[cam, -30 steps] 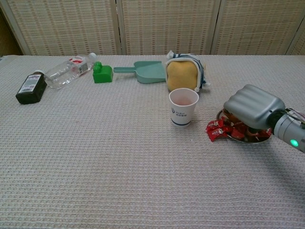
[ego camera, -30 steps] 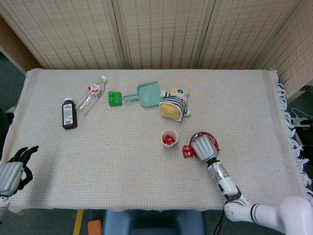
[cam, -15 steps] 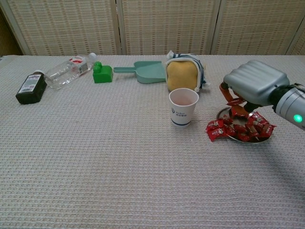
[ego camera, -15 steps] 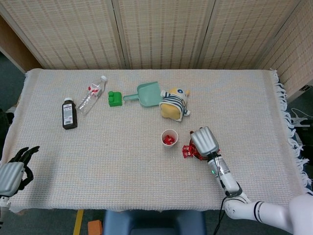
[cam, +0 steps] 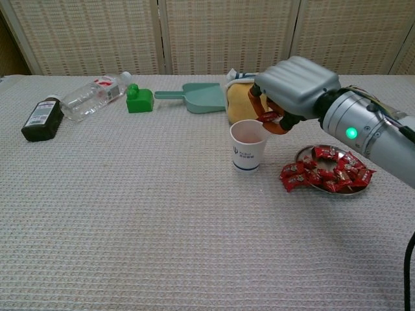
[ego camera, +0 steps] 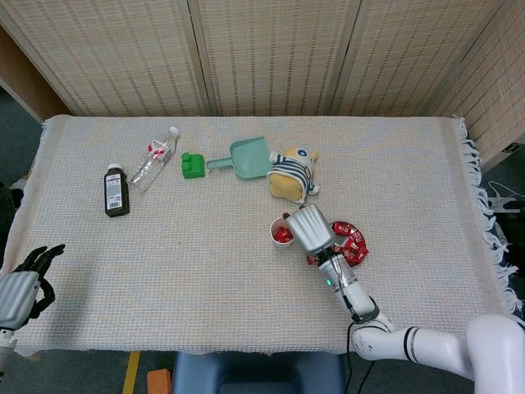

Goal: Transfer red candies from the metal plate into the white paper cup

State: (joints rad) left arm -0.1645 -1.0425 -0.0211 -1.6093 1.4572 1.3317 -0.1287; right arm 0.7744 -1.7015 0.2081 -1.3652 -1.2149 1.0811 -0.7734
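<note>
Head view
Right hand: right hand (ego camera: pixel 308 227) is above the near-right rim of the white paper cup (ego camera: pixel 283 231), back of the hand toward the camera; fingers are hidden beneath it, so their grip cannot be told from here.
Left hand: left hand (ego camera: pixel 23 285) sits at the near-left table edge, dark fingers spread, nothing in it.
Task items: cup shows red candy inside. The metal plate (ego camera: pixel 358 236) with red candies (ego camera: pixel 349 244) lies just right of the hand, beside the cup.
Surface and room: woven cream tablecloth (ego camera: pixel 205 238) with a fringed right edge; woven reed panels behind.

Chest view
Right hand: right hand (cam: pixel 295 87) hangs over the cup's rim, fingers curled down and pinching a red candy (cam: pixel 267 118) just above the cup opening.
Task items: cup (cam: pixel 249 144) stands upright; plate (cam: pixel 305 151) lies to its right, apart from it, piled with candies (cam: pixel 327 175), some spilling over its left edge.
Surface and room: dark bottle (cam: pixel 43 119), clear plastic bottle (cam: pixel 94 95), green block (cam: pixel 139 100), teal scoop (cam: pixel 196 98) and yellow plush toy (cam: pixel 249 99) are ranged along the far side.
</note>
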